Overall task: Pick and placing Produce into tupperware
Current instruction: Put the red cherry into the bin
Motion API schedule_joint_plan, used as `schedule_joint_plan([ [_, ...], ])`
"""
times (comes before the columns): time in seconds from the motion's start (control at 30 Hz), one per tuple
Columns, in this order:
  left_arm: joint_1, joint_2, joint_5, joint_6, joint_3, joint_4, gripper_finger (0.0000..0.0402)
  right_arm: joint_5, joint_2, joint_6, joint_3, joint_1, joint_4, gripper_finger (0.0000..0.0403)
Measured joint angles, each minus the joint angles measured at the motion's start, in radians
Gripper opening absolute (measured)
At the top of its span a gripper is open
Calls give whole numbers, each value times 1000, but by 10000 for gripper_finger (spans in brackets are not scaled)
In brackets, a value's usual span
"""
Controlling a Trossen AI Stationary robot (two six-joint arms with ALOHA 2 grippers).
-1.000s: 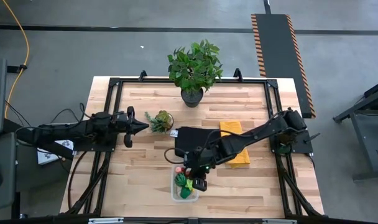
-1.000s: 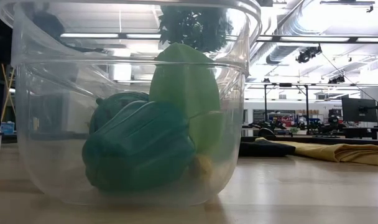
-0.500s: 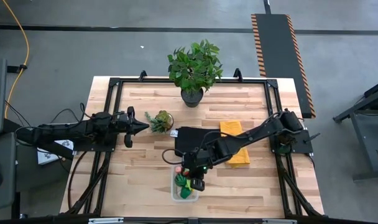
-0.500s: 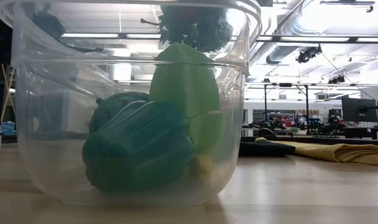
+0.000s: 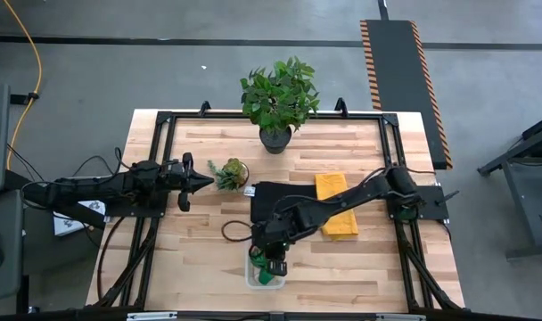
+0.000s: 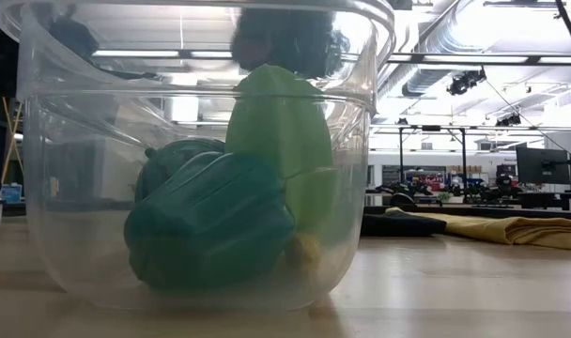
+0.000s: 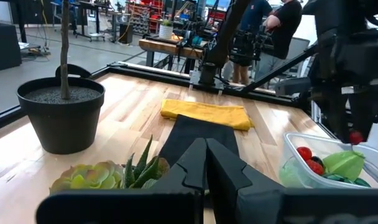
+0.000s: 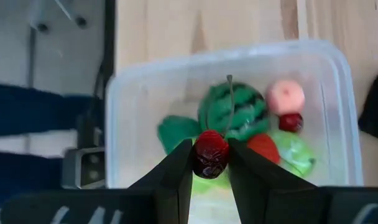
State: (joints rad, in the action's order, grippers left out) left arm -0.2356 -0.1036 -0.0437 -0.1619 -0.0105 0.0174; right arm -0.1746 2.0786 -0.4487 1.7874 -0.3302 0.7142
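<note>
The right gripper [image 8: 211, 163] hangs over the clear container [image 8: 139, 81], its jaws clamped on a dark red cherry [image 8: 211, 153]. The step would go best if the jaws part only once the cherry is well inside the rim, above the watermelon [image 8: 232, 112], not an edge. The left gripper [image 5: 184, 181], jaws shut and empty, waits at the desk's [image 5: 360, 267] left side.

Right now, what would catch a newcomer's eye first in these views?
The right gripper, pinching a dark red cherry by its fruit, directly above the clear tupperware at the table's front edge. The tupperware already holds a striped watermelon, a pink piece and green pieces. The left gripper waits shut beside the small succulent.
</note>
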Motion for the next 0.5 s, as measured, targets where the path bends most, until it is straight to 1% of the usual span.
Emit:
schedule_joint_plan([
  [0.1,0,0,0,0,0,0,3,36,55,51,94,-3,133,80],
  [0.23,0,0,0,0,0,0,3,61,117,92,199,-4,240,80],
  [0.37,0,0,0,0,0,0,3,61,155,92,239,-4,270,80],
  [0.5,0,0,0,0,0,0,3,61,154,90,244,-4,276,84],
])
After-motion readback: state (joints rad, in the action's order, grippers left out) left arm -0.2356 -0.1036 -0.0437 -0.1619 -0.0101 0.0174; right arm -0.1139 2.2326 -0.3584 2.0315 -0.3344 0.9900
